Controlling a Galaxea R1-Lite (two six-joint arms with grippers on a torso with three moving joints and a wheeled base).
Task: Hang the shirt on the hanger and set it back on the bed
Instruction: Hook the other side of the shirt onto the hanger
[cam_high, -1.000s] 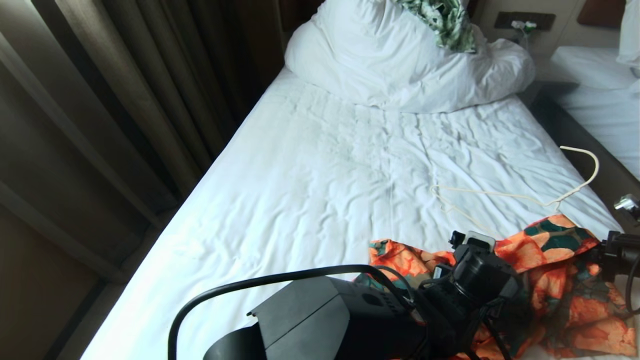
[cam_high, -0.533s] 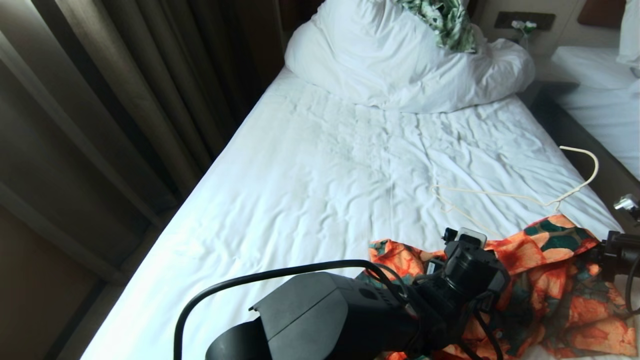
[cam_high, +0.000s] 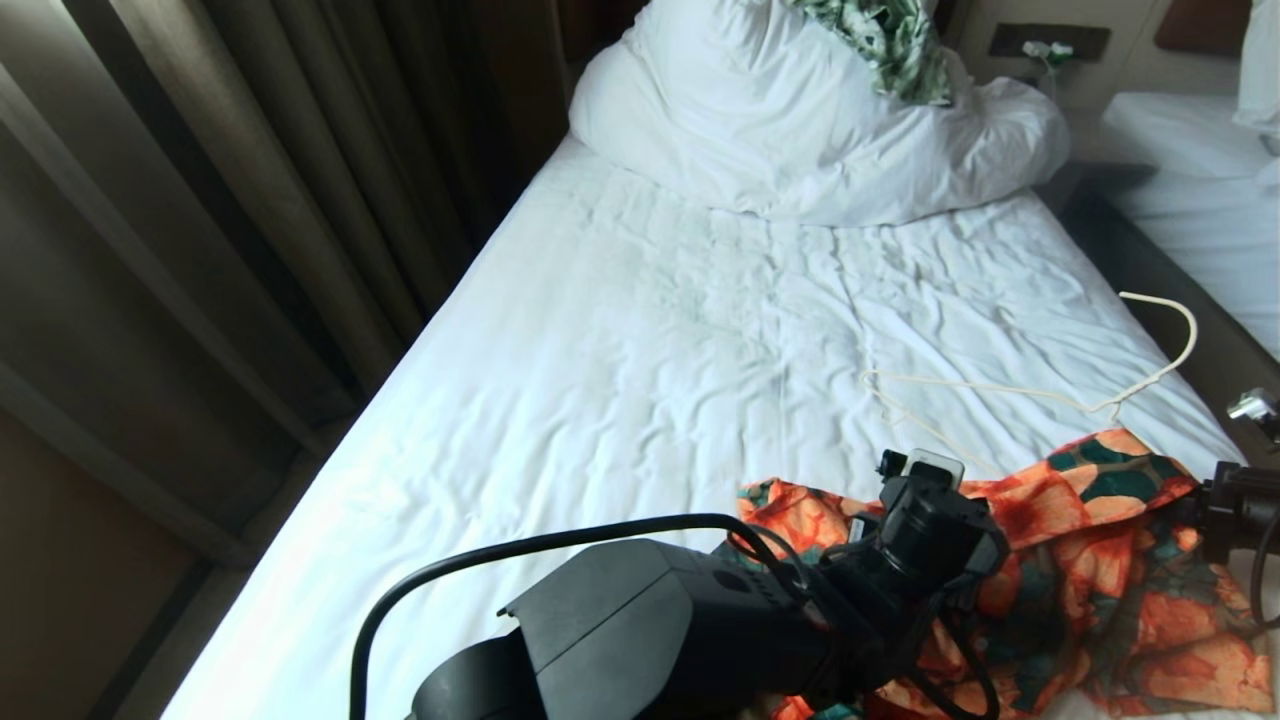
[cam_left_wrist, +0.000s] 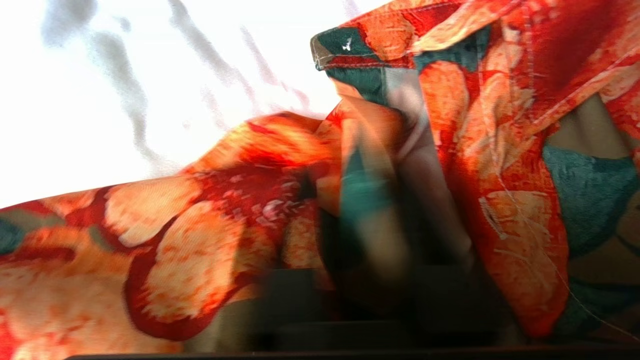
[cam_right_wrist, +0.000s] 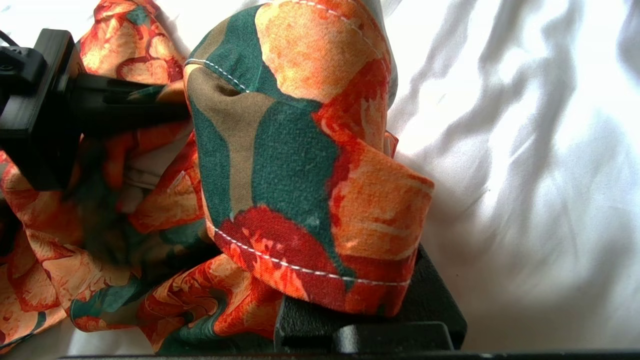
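Observation:
The shirt (cam_high: 1120, 560), orange flowers on teal, lies crumpled at the near right corner of the bed (cam_high: 620, 380). My left gripper (cam_high: 935, 560) points down into the shirt's left part; in the left wrist view it (cam_left_wrist: 380, 200) is closing on a bunched fold of the shirt (cam_left_wrist: 190, 240). My right gripper (cam_high: 1215, 510) is at the shirt's right edge, shut on a hemmed flap of the shirt (cam_right_wrist: 280, 150) that drapes over its fingers. The cream wire hanger (cam_high: 1000, 390) lies flat on the sheet just beyond the shirt, its hook toward the right edge.
A bunched white duvet (cam_high: 800, 120) with a green-and-white cloth (cam_high: 890, 40) on it fills the head end. Dark curtains (cam_high: 250, 200) run along the left side. Another white bed (cam_high: 1200, 180) stands to the right across a dark gap.
My left wrist has shifted a little to the left over the shirt, and its fingers are closing on the cloth. The right arm and the hanger have stayed put.

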